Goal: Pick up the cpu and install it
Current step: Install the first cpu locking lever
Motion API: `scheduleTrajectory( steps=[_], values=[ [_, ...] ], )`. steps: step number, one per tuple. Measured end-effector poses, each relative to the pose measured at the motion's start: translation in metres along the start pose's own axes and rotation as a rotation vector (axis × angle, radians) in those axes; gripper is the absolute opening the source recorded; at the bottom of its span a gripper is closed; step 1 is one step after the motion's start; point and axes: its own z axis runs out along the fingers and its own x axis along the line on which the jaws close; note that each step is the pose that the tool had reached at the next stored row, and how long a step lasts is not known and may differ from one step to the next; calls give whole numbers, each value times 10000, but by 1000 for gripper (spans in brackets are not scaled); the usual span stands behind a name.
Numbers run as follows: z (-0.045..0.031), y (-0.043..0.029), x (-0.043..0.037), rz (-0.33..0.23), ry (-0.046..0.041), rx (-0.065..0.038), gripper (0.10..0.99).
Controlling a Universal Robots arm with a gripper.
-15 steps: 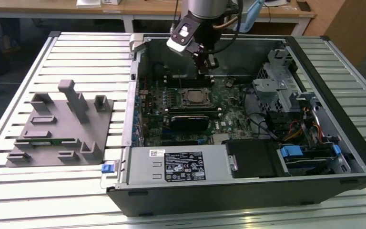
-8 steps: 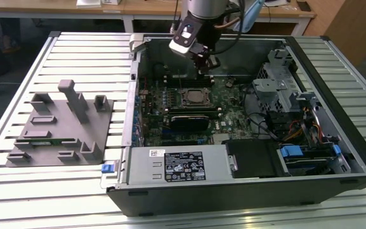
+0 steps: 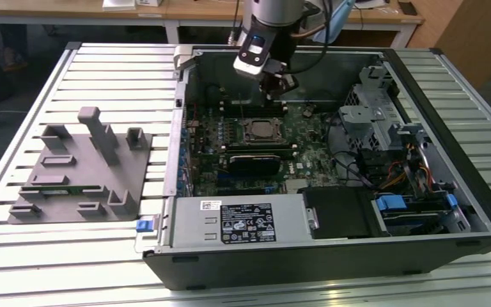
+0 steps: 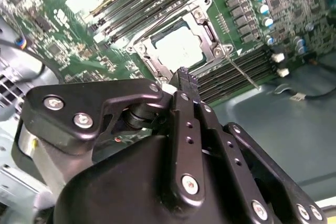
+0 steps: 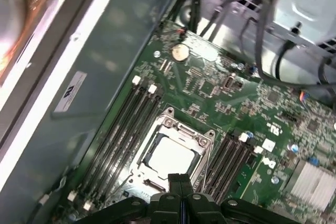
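The cpu (image 3: 263,130) lies flat in the socket frame on the green motherboard (image 3: 305,137) inside the open computer case. Its pale silver top shows in both wrist views (image 4: 176,45) (image 5: 170,157), with the metal socket frame (image 5: 202,141) around it. My gripper (image 3: 277,88) hangs above the board, slightly behind the socket and clear of the chip. Its black fingers (image 5: 180,181) are pressed together with nothing between them, and their tips (image 4: 184,77) point toward the socket's edge.
Memory slots (image 5: 123,124) run along both sides of the socket. A grey holder tray (image 3: 84,166) lies on the slatted table at the exterior view's left. Inside the case are a power supply (image 3: 237,220), a drive cage (image 3: 382,121) with cables, and the case wall (image 3: 184,83).
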Motion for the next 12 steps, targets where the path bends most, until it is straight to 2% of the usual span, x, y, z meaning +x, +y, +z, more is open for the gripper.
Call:
scheduleTrajectory(
  steps=[12],
  values=[
    [17,-1,0,-2189,96,12,106]
  ],
)
